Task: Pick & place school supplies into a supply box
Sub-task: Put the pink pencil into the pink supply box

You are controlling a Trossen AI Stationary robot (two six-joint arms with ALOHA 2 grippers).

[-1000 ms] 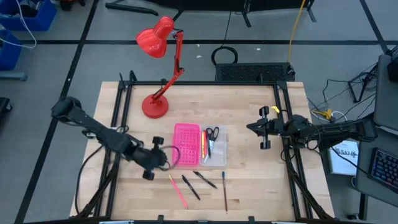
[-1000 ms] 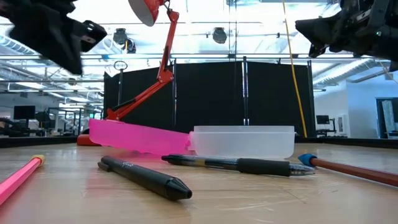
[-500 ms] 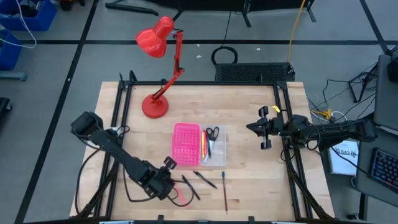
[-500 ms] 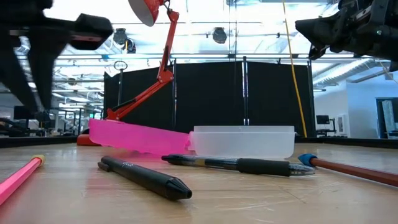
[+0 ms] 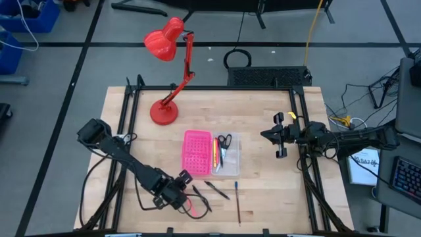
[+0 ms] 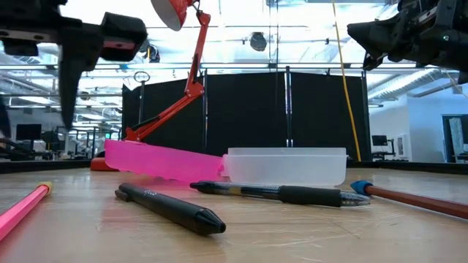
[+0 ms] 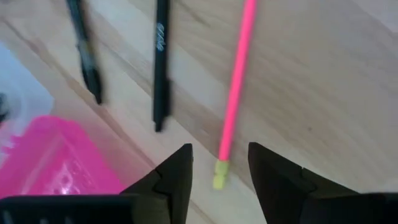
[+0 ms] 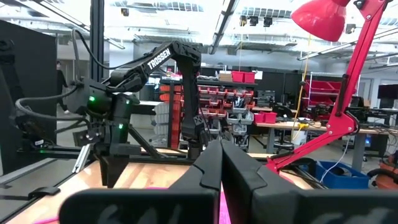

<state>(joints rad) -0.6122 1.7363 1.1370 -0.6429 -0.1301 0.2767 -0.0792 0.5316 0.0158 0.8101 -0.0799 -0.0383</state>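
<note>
**Hovering over the pink pencil, jaws apart**

Hanging low over the front of the table, the left gripper (image 5: 179,195) sat just left of the loose pens and near the front-left corner of the supply box (image 5: 211,153). Its two dark fingers (image 7: 177,177) stood parted and held nothing; the yellow-tipped end of the pink pencil (image 7: 235,93) lay on the wood in the gap between them, untouched.

Just beside that pencil lay a black pen (image 7: 161,59), and a second black pen (image 5: 218,189) lay nearer the box. A brown pencil (image 5: 237,203) lay to their right, all in front of the box. The box lay open, pink half to the left and clear tray to the right. Inside the tray were the scissors (image 5: 224,142) and a few thin pens.

The right gripper (image 5: 266,134) waited in the air well to the right of the box, fingers pressed together and empty. A red desk lamp (image 5: 168,69) stood behind the box to its left.
</note>
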